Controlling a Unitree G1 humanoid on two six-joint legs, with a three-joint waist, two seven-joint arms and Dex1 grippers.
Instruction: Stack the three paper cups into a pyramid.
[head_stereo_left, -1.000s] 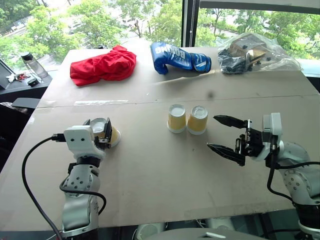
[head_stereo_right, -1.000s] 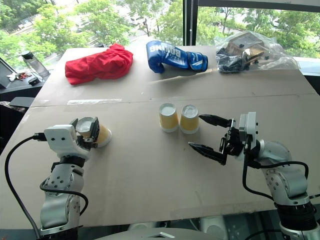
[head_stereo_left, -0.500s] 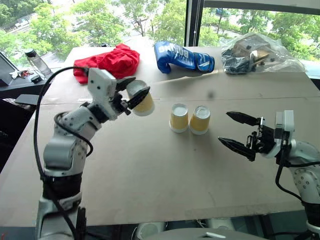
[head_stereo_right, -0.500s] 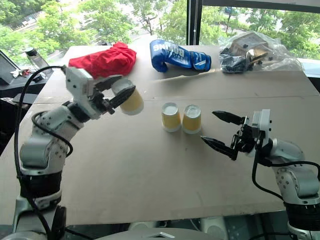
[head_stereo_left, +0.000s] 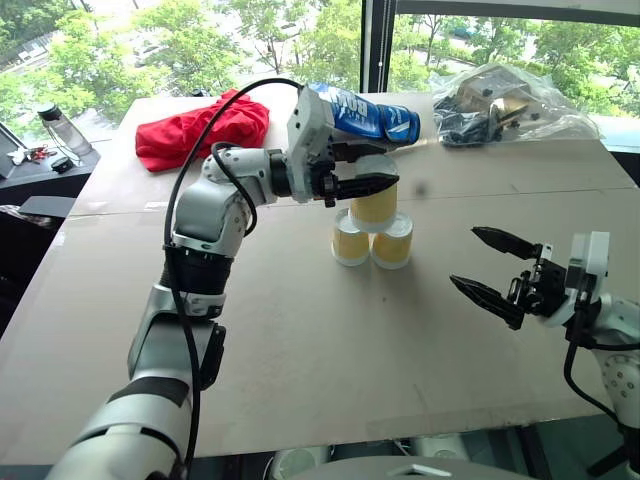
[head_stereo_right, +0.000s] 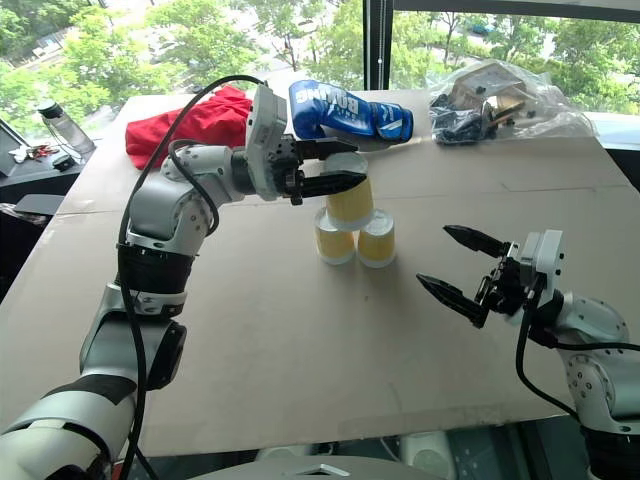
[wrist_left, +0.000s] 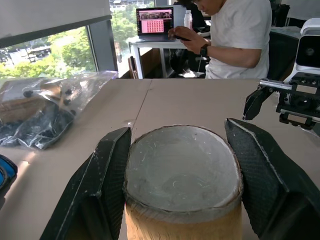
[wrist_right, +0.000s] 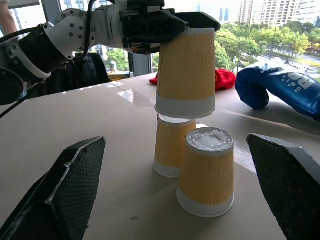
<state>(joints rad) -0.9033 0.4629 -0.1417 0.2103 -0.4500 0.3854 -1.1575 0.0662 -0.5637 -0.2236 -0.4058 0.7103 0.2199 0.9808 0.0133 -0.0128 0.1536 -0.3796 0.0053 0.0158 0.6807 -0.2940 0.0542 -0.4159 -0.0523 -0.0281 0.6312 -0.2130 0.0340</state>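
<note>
Two base cups (head_stereo_left: 371, 243) stand inverted and touching on the worktop (head_stereo_left: 300, 340), forming the base row. The third cup (head_stereo_left: 373, 196), also inverted, is pinched near its top between the fingers of the left claw (head_stereo_left: 372, 182) and hangs just above the pair; from both eye views its rim sits roughly centred over the seam. The right claw (head_stereo_left: 500, 273) waits spread wide and empty, beside the stack. Step in hand: placing the top cup. Next move, as judged: keep the cup over the seam, lower until its rim bears on both bases, then release.
</note>
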